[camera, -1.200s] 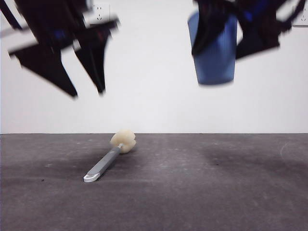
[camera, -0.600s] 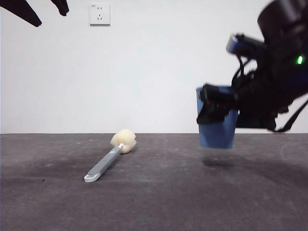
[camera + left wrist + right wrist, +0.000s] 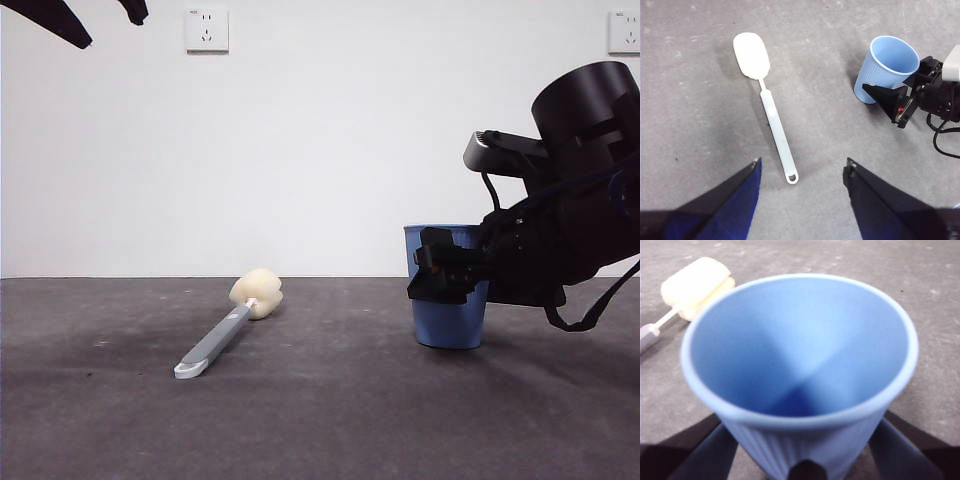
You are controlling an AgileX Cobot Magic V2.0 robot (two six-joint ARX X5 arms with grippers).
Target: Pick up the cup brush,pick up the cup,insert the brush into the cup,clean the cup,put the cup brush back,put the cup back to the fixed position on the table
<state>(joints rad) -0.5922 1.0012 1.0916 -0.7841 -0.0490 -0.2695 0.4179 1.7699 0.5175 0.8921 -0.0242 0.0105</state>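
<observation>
Right jaws clasp one cup; one cup brush lies apart.

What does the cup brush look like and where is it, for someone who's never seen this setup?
On the dark grey table, look away from the blue cup held in the right gripper. The cup brush lies flat there on its own, with the open left gripper hovering above it. It is the only long thin thing: a grey handle ending in a rounded cream sponge.
</observation>
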